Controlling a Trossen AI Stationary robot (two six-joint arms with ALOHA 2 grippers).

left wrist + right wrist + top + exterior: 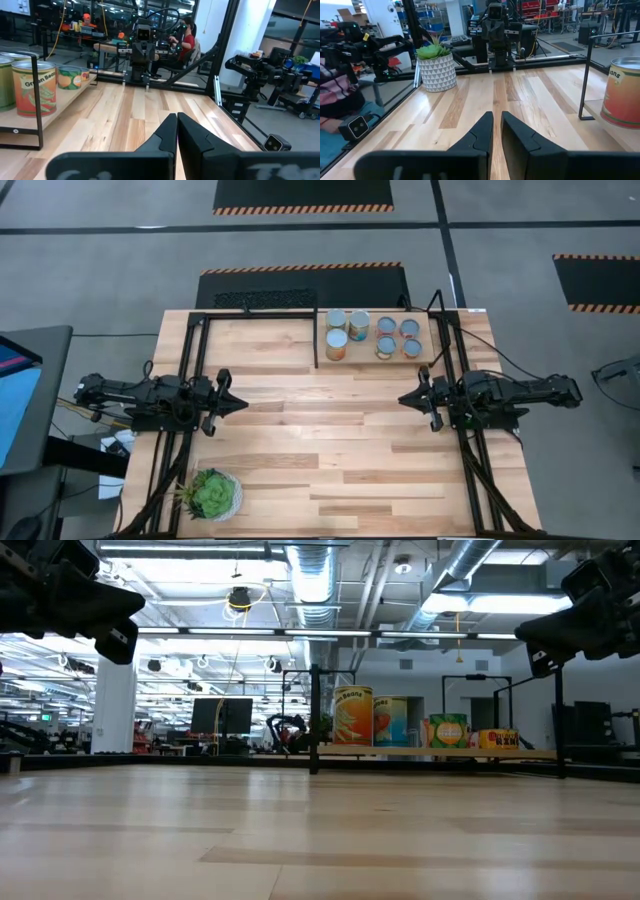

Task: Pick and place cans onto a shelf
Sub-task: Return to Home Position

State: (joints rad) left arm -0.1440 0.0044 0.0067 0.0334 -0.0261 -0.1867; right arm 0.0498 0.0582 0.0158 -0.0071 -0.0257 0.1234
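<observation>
Several cans [372, 335] stand upright on the small light-wood shelf [425, 352] at the table's far right, inside its black rod frame; three tall ones stand at its left end [353, 717]. My left gripper [244, 402] hangs shut and empty above the table's left side. My right gripper [402, 398] hangs slightly open and empty above the right side, just near of the shelf. The left wrist view shows a Green Beans can [34, 87] on the shelf; the right wrist view shows one orange can [622, 94].
A leafy green plant in a white patterned pot [211, 493] stands at the table's near left corner. Black frame rails [190, 370] run along both sides of the table. A person sits beyond the table in the left wrist view [188, 40].
</observation>
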